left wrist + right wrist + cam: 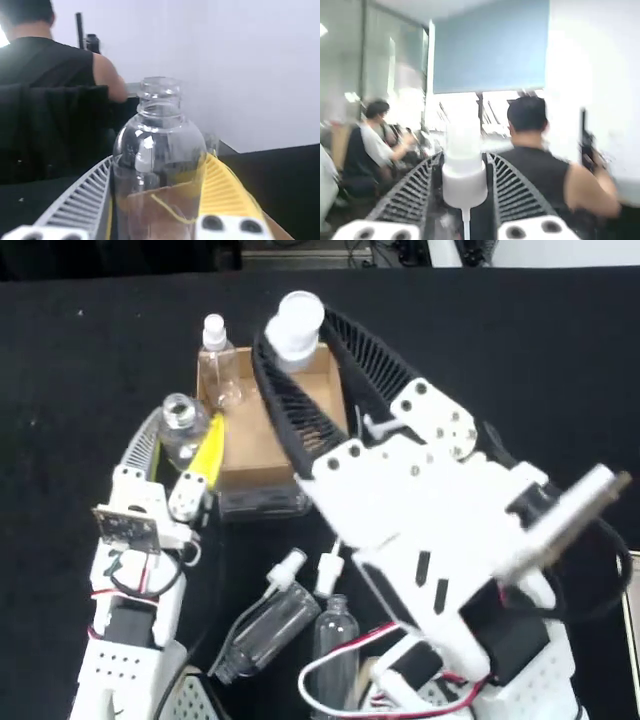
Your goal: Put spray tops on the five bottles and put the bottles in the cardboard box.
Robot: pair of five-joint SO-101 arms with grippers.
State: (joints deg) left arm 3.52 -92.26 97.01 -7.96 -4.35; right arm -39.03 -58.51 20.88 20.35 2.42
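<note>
Cardboard box [256, 445] holds one upright capped bottle [218, 368].

The left arm is kept low. Its gripper [187, 425] is pointed forward, and its grey and yellow fingers [222, 190] are closed around an open bottle [160, 145]. The right arm is stretched forward and raised higher. Its gripper [297, 330], with black ribbed fingers [512, 190], is closed on a white spray top [464, 175].

No text, label, brand, number or sign can be read on the clear bottle [160, 165], the cardboard box [262, 445], the spray top [464, 176] or the white arm housing [420, 510].
</note>
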